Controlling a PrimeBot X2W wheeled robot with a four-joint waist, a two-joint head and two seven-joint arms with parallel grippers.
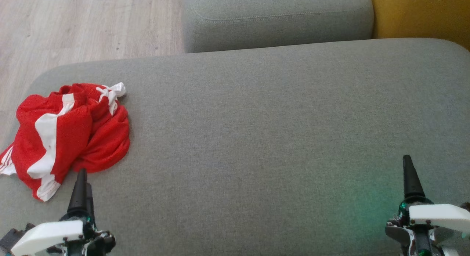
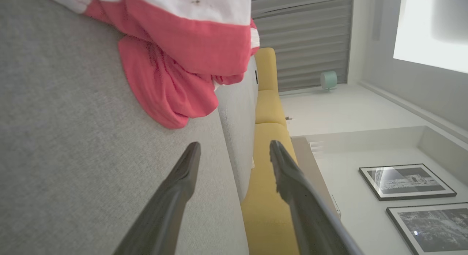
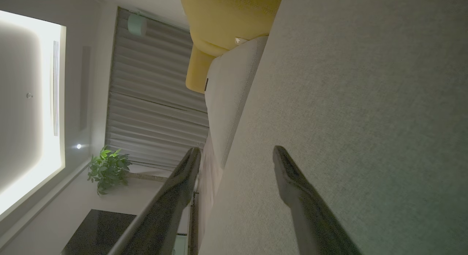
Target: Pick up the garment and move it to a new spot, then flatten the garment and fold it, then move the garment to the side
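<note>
A crumpled red garment [image 1: 73, 134] with white stripes lies in a heap at the left end of the grey sofa seat [image 1: 257, 131]. My left gripper [image 1: 81, 186] stands just in front of the heap, open and empty. In the left wrist view the garment [image 2: 175, 64] bunches just beyond the spread fingers of the left gripper [image 2: 234, 149]. Far across the seat at the lower right, my right gripper [image 1: 408, 175] holds nothing; the right wrist view shows that gripper [image 3: 236, 152] open over bare grey fabric.
A second grey cushion [image 1: 275, 19] sits behind the seat, with a yellow cushion [image 1: 422, 13] at the back right. Pale wood floor [image 1: 73, 24] lies beyond the seat's left and far edges. The garment's lower-left corner hangs near the seat's left edge.
</note>
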